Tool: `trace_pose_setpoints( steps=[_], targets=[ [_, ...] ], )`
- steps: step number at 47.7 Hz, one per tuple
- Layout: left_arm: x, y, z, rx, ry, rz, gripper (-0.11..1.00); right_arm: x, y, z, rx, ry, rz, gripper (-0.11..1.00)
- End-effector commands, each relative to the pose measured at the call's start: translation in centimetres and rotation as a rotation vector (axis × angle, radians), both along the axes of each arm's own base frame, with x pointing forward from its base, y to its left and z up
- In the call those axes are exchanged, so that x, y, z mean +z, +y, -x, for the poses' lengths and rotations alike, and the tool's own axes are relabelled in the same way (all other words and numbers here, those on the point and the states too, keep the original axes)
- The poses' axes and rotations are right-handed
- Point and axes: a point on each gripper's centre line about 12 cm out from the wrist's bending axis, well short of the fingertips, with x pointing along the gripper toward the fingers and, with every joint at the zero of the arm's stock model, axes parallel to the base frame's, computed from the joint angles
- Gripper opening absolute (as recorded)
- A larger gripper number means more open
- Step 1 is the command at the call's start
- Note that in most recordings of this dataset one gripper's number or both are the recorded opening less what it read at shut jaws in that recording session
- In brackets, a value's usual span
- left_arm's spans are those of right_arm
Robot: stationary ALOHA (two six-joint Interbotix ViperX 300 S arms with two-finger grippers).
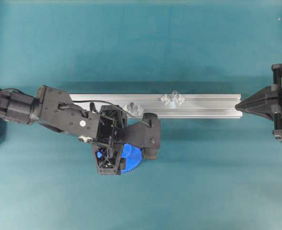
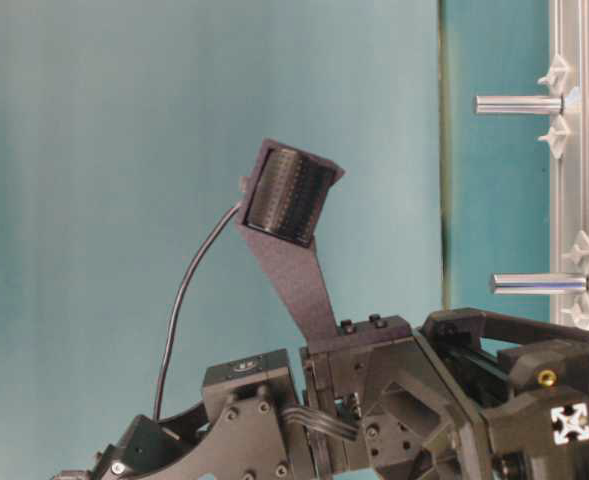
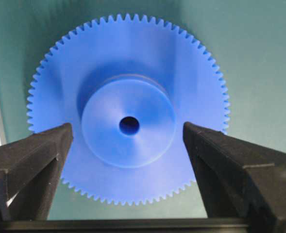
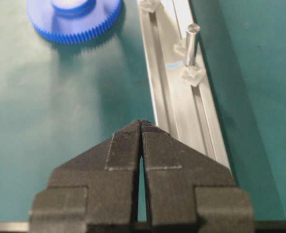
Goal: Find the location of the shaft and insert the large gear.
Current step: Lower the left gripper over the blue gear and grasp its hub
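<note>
The large gear (image 3: 128, 63) is bright blue and lies flat on the teal table, hub up; it also shows in the overhead view (image 1: 132, 159) and the right wrist view (image 4: 75, 22). My left gripper (image 3: 127, 128) is open just above it, with one finger on each side of the hub and apart from it. The shaft (image 1: 173, 97) is a pale upright peg between clear brackets on the aluminium rail (image 1: 208, 106); it also shows in the right wrist view (image 4: 191, 41). My right gripper (image 4: 141, 121) is shut and empty at the rail's right end (image 1: 240, 105).
A second peg with a darker grey tip (image 1: 132, 107) stands on the rail to the left of the shaft, close to my left arm's wrist camera (image 1: 150, 136). Black frame posts run down both sides of the table.
</note>
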Motion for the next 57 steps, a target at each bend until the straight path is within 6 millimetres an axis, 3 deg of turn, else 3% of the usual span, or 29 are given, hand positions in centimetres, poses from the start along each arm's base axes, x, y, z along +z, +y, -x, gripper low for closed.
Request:
trace_pose_setpoints(
  steps=[1,25,57],
  targets=[
    [1.5,-0.3,-0.6,-0.005,-0.043,0.005,0.95,0.4,0.0,-0.2,-0.006,-0.013,-0.006,-0.01],
    [0.9,-0.3,-0.7,-0.005,-0.031,0.003,0.95,0.8,-0.1,-0.1,-0.008,-0.033,-0.006,-0.01],
    [-1.3,-0.2,-1.0,-0.004,-0.005,-0.001,0.95,0.6,-0.1,0.0,-0.008,-0.030,-0.008,-0.01]
  ],
)
